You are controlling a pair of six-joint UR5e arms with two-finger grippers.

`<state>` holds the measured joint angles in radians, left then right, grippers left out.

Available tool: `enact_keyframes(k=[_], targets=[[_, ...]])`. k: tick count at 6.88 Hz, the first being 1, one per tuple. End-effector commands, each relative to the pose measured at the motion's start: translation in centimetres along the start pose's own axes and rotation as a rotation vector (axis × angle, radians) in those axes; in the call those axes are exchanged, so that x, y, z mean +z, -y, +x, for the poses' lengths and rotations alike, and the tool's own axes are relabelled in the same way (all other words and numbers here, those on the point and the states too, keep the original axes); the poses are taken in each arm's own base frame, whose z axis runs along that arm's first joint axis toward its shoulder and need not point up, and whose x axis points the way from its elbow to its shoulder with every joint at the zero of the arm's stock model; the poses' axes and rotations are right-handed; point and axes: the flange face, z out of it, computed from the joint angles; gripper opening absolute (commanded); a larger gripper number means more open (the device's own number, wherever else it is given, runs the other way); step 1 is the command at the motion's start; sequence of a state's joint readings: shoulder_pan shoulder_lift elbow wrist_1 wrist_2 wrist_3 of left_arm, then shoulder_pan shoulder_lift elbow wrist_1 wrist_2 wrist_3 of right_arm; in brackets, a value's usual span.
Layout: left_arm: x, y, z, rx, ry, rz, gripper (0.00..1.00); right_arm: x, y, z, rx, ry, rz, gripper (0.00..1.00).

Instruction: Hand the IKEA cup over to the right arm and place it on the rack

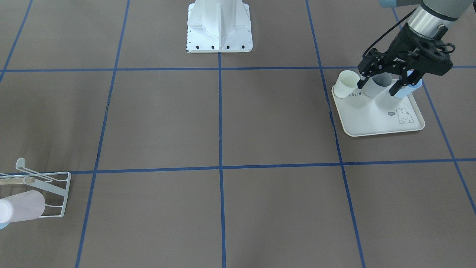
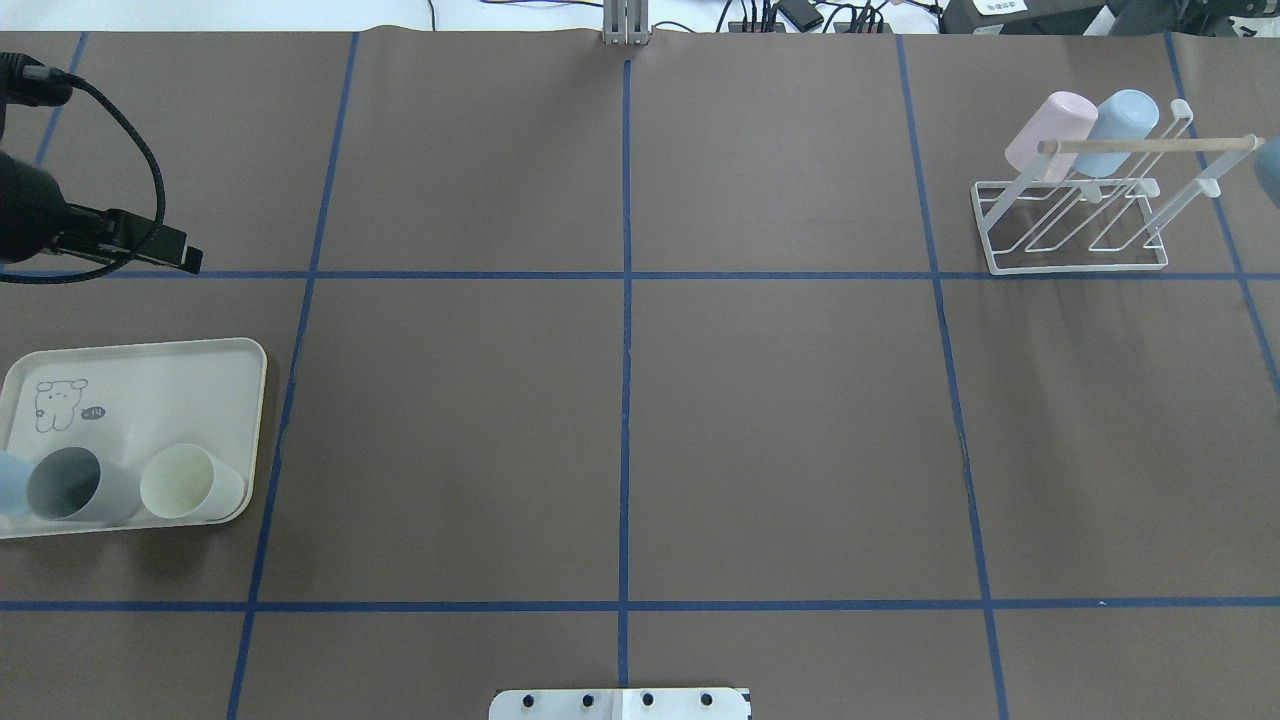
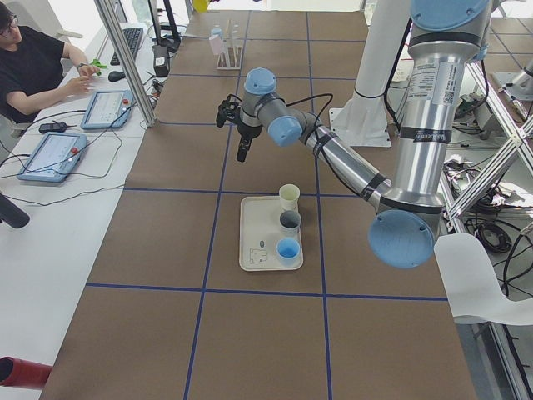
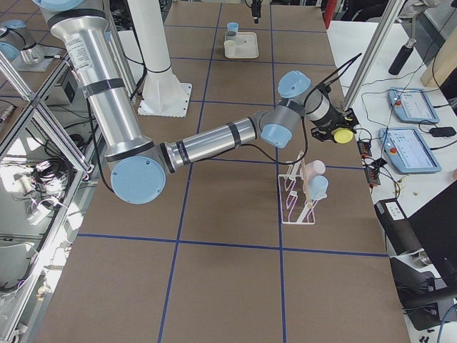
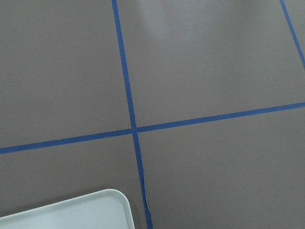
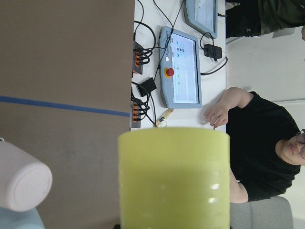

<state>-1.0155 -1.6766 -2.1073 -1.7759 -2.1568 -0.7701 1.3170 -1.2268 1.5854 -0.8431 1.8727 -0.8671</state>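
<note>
Right wrist-mounted view, with exterior views: cup [image 6: 174, 176] carried by the right gripper [image 4: 334, 130] near the rack [image 4: 296, 200].

The cup hangs clear of the table just before the wrist camera, up beside the rack. The fingers are hidden, yet nothing else bears the cup, so it is judged pinched. Its long axis runs up the wrist frame, and from the exterior right the cup is seen end-on, as a round yellow disc. Which end is the mouth cannot be told. It looks like smooth plastic: probably light, stiff and a little slippery, best held across the wall near mid-height, firmly but without crushing. A pink cup [image 2: 1050, 125] and a blue cup [image 2: 1120, 125] sit on the rack, and other prongs [image 2: 1178, 112] are bare. The left gripper [image 1: 379, 86] is spread and empty, raised near the tray [image 1: 375, 124].
</note>
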Motion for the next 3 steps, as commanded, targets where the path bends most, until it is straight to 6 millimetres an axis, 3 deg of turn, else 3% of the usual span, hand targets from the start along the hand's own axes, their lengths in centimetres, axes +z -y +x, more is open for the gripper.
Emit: enact_keyframes(k=[1, 3], targets=[[0.1, 0.0, 0.0, -0.003, 0.001, -0.001, 1.0, 0.3, -1.5, 0.4, -0.353, -0.075, -0.161, 0.0], [0.1, 0.0, -0.1, -0.004, 0.002, -0.002, 1.0, 0.6, -3.6, -0.8, -0.695, -0.037, -0.251, 0.0]])
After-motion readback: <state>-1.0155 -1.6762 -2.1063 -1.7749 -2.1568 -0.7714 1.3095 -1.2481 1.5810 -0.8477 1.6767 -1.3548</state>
